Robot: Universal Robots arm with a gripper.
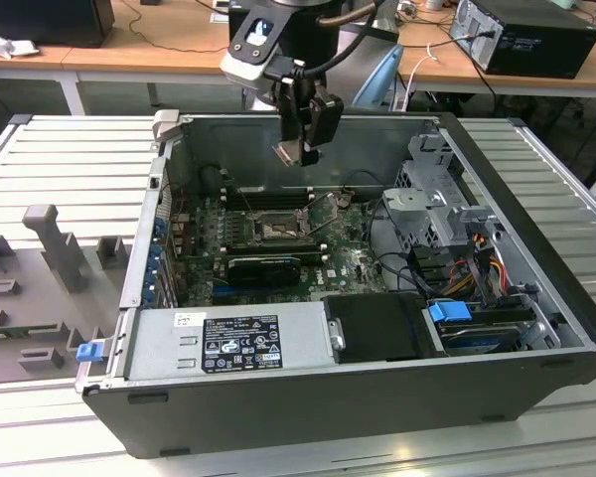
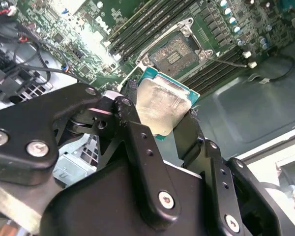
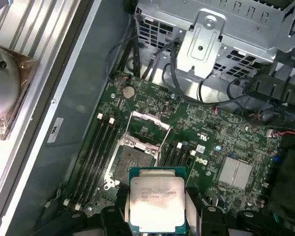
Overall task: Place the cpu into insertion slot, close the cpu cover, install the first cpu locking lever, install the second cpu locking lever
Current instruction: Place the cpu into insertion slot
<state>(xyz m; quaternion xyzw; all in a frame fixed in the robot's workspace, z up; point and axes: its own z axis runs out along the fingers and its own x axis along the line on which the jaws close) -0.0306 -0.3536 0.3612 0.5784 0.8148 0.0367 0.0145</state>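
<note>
1. Gripper (image 1: 300, 151): the single arm's fingers are clamped on two opposite edges of the cpu (image 2: 163, 105), whose dull metal top faces both wrist cameras.
2. Cpu: carried in the air above the insertion slot (image 3: 129, 158), well apart from it and touching nothing else.
3. Insertion slot: unoccupied, its pin field exposed. It sits on the motherboard (image 3: 211, 128) inside the computer case (image 1: 377, 397), with memory slots (image 3: 96, 147) just beside it.
4. Cpu cover (image 3: 151, 121): appears swung up from one edge of the insertion slot, leaving the slot open from above.
5. Governing relation: the insertion slot lies below the held chip and slightly offset from it. In the exterior view the gripper hangs on the far side of the slot. The chip's edges look clearly rotated relative to the slot's frame, though the exact angle cannot be judged.
</note>
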